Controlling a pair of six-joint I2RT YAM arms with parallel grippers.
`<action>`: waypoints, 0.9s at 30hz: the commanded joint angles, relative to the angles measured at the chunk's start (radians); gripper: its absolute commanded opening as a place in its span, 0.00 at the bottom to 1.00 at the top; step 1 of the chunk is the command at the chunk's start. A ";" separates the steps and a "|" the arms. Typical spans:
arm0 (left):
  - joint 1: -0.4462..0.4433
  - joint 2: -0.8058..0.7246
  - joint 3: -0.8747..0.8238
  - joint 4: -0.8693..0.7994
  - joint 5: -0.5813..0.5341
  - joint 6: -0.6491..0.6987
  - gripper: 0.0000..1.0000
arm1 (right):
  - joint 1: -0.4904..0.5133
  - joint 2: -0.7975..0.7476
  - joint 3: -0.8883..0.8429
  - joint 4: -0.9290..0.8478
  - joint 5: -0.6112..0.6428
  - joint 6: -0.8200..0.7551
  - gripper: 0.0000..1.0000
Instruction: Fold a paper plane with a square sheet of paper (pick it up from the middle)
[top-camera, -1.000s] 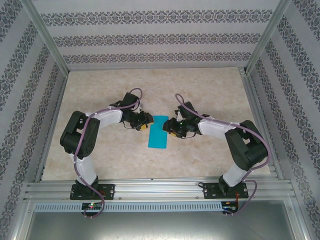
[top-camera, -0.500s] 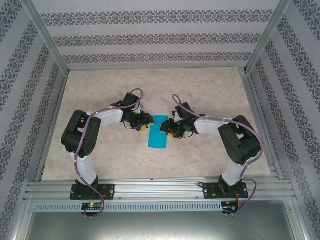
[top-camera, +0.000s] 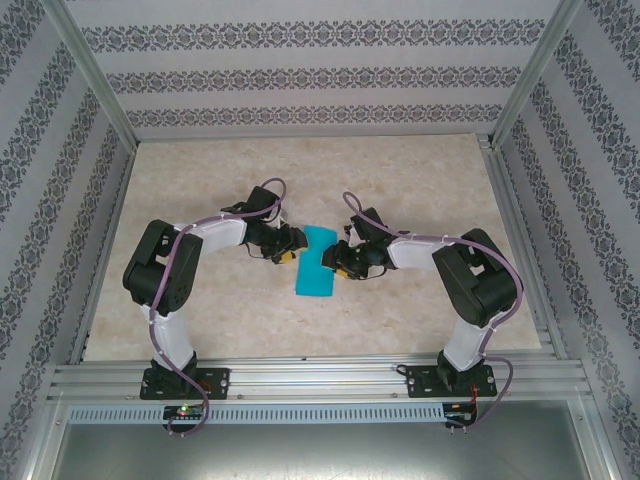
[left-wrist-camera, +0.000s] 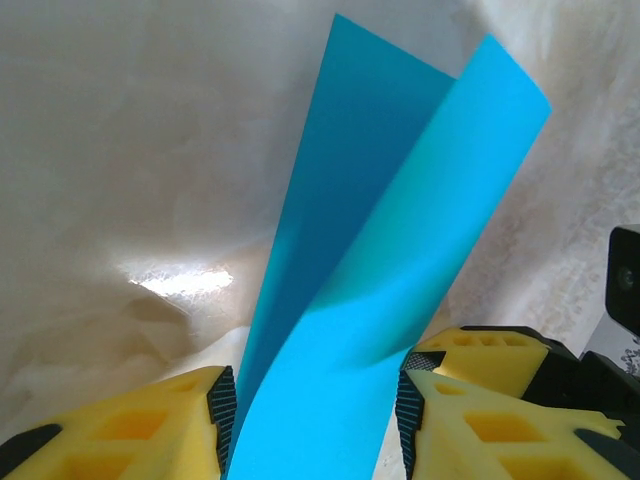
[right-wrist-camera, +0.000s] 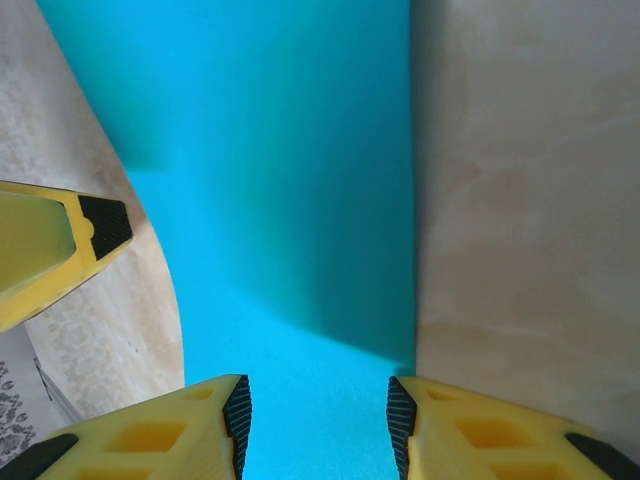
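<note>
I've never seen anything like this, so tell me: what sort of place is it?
Probably a robot test booth: the left arm and right arm bolted to a metal frame, patterned walls around a beige table.

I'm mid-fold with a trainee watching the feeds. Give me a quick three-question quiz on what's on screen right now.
1. True or false: the teal paper is already a slim pointed plane.
2. Where does the paper sit? A) between the left gripper and the right gripper; B) beside the left arm's base; C) against the far wall.
3. Fill in: in each wrist view, the paper runs between that gripper's yellow ____.

Key: 1 false, it has blunt ends and no nose. 2 A. 3 fingers.
</note>
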 joint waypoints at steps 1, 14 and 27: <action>-0.018 0.024 0.026 -0.050 0.012 0.023 0.50 | 0.004 0.028 -0.046 -0.007 0.032 0.000 0.44; -0.042 0.065 0.051 -0.057 0.021 0.030 0.49 | -0.002 0.041 -0.063 0.002 0.040 0.004 0.44; -0.045 0.049 0.067 -0.027 0.055 0.011 0.39 | -0.010 0.050 -0.077 0.025 0.032 0.015 0.44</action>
